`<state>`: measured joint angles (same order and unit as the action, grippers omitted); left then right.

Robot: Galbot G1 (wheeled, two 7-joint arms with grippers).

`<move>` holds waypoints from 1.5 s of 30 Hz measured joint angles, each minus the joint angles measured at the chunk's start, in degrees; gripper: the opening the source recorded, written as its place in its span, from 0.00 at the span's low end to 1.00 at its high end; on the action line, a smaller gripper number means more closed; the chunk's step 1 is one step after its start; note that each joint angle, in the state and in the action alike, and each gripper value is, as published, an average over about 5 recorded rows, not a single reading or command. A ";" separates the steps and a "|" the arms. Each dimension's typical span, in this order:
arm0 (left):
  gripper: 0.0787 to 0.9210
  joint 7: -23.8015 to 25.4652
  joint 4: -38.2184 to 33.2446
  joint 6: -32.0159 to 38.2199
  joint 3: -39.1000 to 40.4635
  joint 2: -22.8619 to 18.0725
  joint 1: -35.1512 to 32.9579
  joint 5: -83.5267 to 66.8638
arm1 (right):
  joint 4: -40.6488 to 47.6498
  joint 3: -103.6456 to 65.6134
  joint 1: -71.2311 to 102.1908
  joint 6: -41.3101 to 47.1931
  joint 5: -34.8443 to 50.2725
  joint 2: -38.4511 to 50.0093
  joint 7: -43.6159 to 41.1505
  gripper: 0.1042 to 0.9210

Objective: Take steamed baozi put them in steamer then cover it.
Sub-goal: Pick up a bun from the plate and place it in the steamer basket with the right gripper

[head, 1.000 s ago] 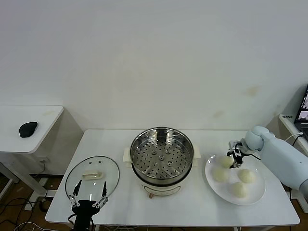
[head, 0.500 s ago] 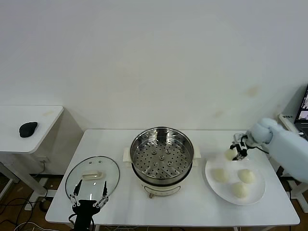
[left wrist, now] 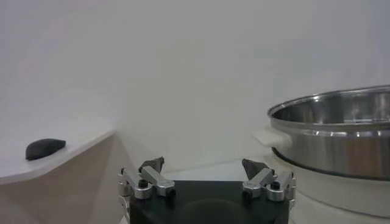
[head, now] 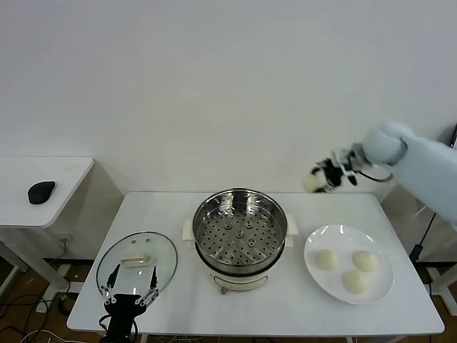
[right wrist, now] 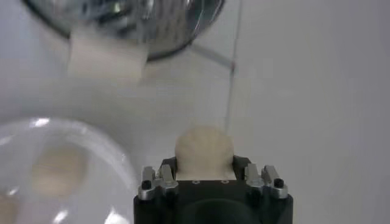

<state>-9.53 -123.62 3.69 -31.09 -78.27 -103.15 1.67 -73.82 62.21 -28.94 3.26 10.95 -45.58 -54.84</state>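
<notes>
My right gripper [head: 323, 178] is up in the air, right of the steamer [head: 240, 229] and behind the plate, shut on one cream-white baozi [head: 312, 183]. In the right wrist view that baozi [right wrist: 204, 148] sits squeezed between the jaws of the right gripper [right wrist: 204, 161], with the steamer [right wrist: 131, 15] farther off. Three more baozi [head: 326, 259] [head: 365, 261] [head: 354, 281] lie on the white plate [head: 344, 237]. The steamer's perforated tray holds nothing. The glass cover [head: 137, 260] lies flat on the table's left. My left gripper [head: 129, 289] hangs open over the cover's near edge.
A higher side table [head: 43, 179] at the far left carries a black mouse [head: 41, 191]. In the left wrist view the steamer [left wrist: 341, 140] stands beside the open left gripper [left wrist: 203, 167]. The white wall rises just behind the table.
My right gripper lifted one baozi off the plate and carried it up and toward the steamer. The left arm has not moved.
</notes>
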 measured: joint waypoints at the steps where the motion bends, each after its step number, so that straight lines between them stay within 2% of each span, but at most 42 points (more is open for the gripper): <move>1: 0.88 0.01 -0.01 -0.03 -0.10 -0.07 0.04 -0.07 | -0.06 0.94 -0.69 -0.52 0.48 -1.11 0.21 0.57; 12: 0.88 0.06 -0.17 -0.15 -1.50 -0.64 -0.16 -0.44 | 0.17 8.35 -3.11 -9.50 -1.68 -11.49 1.01 0.58; 37: 0.88 0.04 -0.49 -0.21 -3.37 -0.83 0.09 -1.95 | 8.93 11.80 2.16 -28.64 -22.21 -23.67 4.48 0.59; 40: 0.88 0.03 -0.48 -0.21 -3.34 -0.92 0.14 -1.98 | 9.80 11.80 2.60 -29.91 -23.73 -24.14 5.00 0.62; 45: 0.88 0.01 -0.68 -0.21 -3.19 -1.03 0.19 -1.95 | 10.20 11.91 2.41 -30.95 -25.16 -24.24 5.48 0.79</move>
<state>-9.51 -124.30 3.48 -34.29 -79.30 -102.97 -0.28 -63.62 74.11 -26.53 -27.68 -14.22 -69.81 -49.36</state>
